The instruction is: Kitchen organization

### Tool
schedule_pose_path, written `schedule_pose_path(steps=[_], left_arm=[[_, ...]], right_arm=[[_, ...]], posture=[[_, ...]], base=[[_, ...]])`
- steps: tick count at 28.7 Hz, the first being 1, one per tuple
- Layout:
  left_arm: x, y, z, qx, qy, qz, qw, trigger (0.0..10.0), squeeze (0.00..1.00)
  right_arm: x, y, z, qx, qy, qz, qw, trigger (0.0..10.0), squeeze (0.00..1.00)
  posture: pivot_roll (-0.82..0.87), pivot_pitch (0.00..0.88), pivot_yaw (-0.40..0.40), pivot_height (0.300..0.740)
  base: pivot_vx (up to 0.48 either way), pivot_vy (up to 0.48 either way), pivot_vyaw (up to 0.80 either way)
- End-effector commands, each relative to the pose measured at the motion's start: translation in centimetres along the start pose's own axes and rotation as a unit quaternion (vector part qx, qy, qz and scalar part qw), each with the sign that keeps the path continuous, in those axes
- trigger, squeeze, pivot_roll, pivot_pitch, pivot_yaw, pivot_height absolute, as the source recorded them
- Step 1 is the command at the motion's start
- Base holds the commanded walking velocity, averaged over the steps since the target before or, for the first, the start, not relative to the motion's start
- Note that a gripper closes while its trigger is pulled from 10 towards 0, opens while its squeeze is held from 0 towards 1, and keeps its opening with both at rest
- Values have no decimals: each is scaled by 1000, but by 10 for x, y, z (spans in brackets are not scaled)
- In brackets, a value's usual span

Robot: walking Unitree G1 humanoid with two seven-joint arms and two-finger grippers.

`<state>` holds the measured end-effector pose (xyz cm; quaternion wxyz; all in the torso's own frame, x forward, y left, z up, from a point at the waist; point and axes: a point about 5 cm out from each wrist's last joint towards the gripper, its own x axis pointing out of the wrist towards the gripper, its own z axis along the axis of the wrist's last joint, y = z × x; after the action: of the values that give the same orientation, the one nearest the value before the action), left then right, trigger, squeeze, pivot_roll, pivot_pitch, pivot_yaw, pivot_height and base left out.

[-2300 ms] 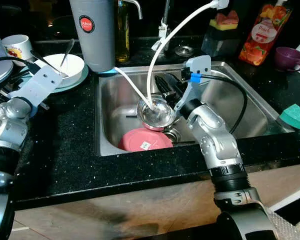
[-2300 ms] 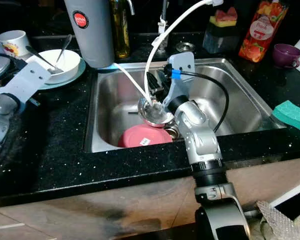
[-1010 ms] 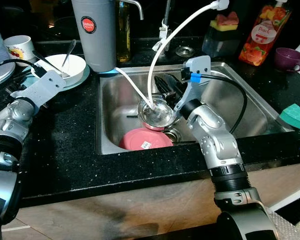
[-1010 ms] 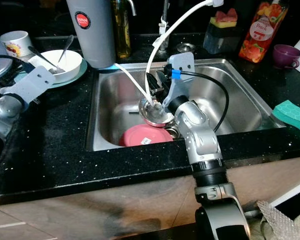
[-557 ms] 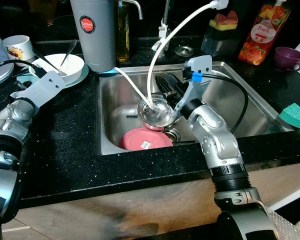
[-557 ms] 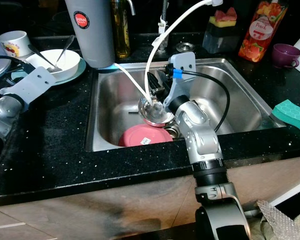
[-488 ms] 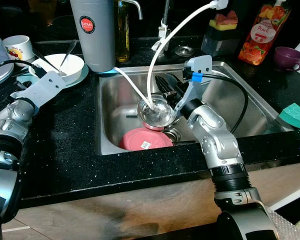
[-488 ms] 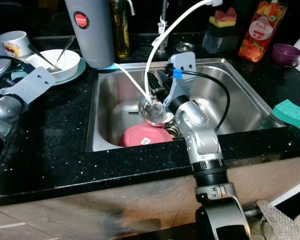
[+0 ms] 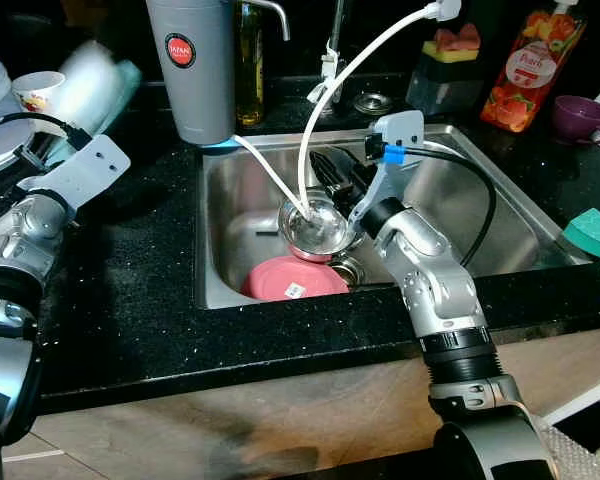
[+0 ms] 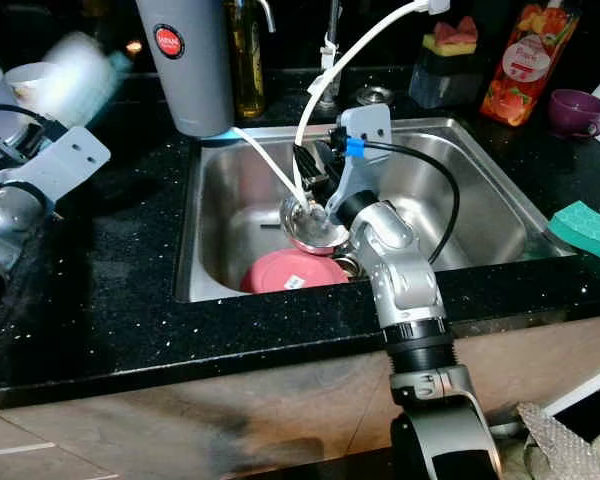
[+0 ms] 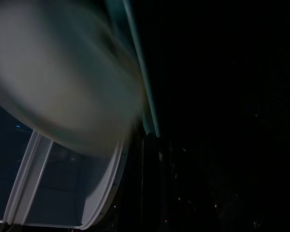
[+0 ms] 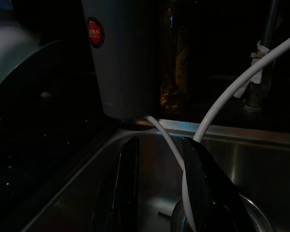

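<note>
nearest the camera, along the front edge of the black speckled stone counter [image 9: 280, 340], the right arm reached forward and down into the stainless steel sink [image 9: 500, 225]. a round pink plate [image 9: 295, 279] lay flat on the sink floor, and just behind it sat a shiny round steel bowl [image 9: 315, 226], with two thin white hoses [image 9: 320, 110] dipping into it. the right gripper [image 9: 332, 180] hung just above the far rim of that bowl; in the right wrist view its two black fingers [image 12: 200, 179] stood spread apart, with one white hose passing between them, and they held nothing.

on the counter to the left of the sink, the left arm stretched toward the far left corner, where a white bowl on a teal plate [image 9: 95, 80] showed as a pale, motion-blurred smear. the left gripper [image 9: 40, 155] sat at the near edge of that smear; i could not tell whether its fingers were parted or closed, nor whether they touched the dish.

farther back stood a tall grey cylindrical canister with a red round label [image 9: 192, 65], an amber glass bottle [image 9: 247, 60] beside it, and a white patterned cup [image 9: 38, 90] at far left. behind the sink's right side were an orange drink pouch [image 9: 523, 65], a purple cup [image 9: 578, 115], and, nearer, a green sponge [image 9: 595, 232].
</note>
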<state>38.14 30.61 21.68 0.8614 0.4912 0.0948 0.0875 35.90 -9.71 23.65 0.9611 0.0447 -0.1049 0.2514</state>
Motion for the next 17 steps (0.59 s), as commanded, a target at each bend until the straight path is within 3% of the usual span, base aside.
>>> schedule_pose_path(steps=[1, 17], left_arm=[[-5, -31, -23, 7, 46, -63, 997, 0, 0], [-6, -38, -23, 12, 39, -92, 995, 0, 0]], right_arm=[[1, -1, 2, 0, 1, 0, 1000, 10000, 0], [1, -1, 2, 1, 1, -2, 1000, 10000, 0]], posture=[[1, 72, -55, 740], [3, 78, -53, 740]], base=[[0, 0, 0], [0, 0, 0]])
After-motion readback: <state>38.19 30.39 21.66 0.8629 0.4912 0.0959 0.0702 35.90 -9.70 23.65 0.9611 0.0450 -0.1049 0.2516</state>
